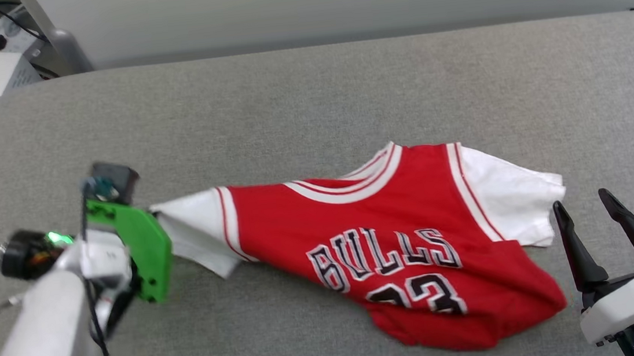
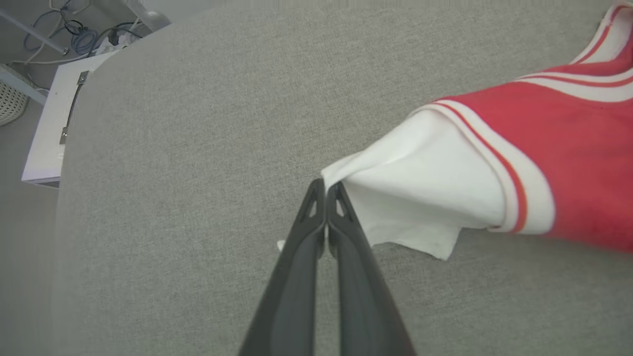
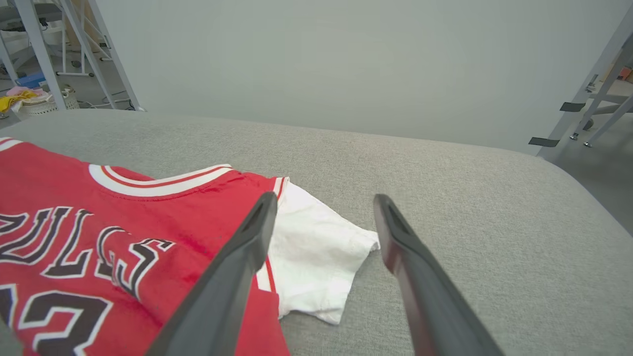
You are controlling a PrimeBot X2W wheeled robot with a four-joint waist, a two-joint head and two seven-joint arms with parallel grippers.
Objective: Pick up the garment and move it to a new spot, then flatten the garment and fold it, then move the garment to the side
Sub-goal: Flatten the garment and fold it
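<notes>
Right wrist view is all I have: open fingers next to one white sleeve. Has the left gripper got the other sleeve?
Observer: Yes. The left gripper is shut on the tip of the garment's other white sleeve.
Operator: Sleeve flat or pulled?
Observer: Pulled into a point toward the gripper, with a loose flap lying below it on the grey surface.
Operator: Hem flat?
Observer: No. In the head view the lower hem is rumpled, and the bottom of the number is folded out of sight.
</notes>
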